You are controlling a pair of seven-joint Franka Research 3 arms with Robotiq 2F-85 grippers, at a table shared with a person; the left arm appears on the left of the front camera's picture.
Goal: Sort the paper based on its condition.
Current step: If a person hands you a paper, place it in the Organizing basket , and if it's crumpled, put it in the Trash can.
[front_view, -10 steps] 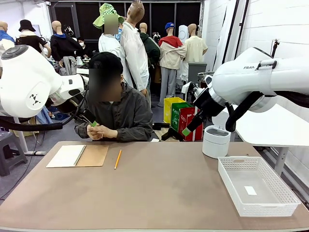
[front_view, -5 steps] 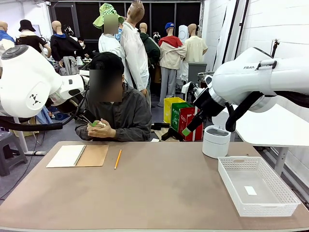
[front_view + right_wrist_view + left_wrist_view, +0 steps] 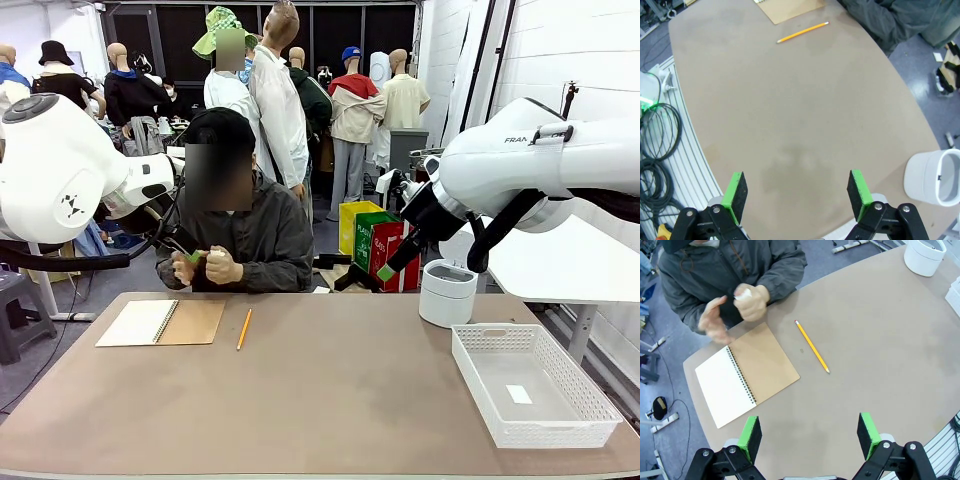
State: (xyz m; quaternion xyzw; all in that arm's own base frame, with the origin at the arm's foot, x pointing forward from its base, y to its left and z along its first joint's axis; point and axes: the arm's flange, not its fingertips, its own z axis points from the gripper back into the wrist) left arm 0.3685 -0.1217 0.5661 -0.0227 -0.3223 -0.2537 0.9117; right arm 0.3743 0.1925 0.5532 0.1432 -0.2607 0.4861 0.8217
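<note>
The paper [image 3: 742, 293] is not on the table [image 3: 330, 390]. It shows as a small white wad in the person's hand [image 3: 754, 302], held close to the chest at the far edge, and looks crumpled, though little of it can be seen.

The step in hand seems to be the person's: preparing the paper before handing it over or setting it down. Both arms hover high and wait. The left gripper [image 3: 809, 433] has its fingers spread wide with nothing between them, and the right gripper [image 3: 797, 194] is the same, fully open and empty.

The next move calls for the paper to come within reach. An arm must then take it and judge its condition. A wad probably goes to the bin [image 3: 446, 292], a flat sheet to the basket [image 3: 545, 432].

The table is smooth, matte brown, with rounded corners. An open notebook [image 3: 747, 372] lies near the person, with a pencil [image 3: 811, 346] beside it. Cables [image 3: 657, 130] lie coiled on the ribbed metal platform beside the table.
</note>
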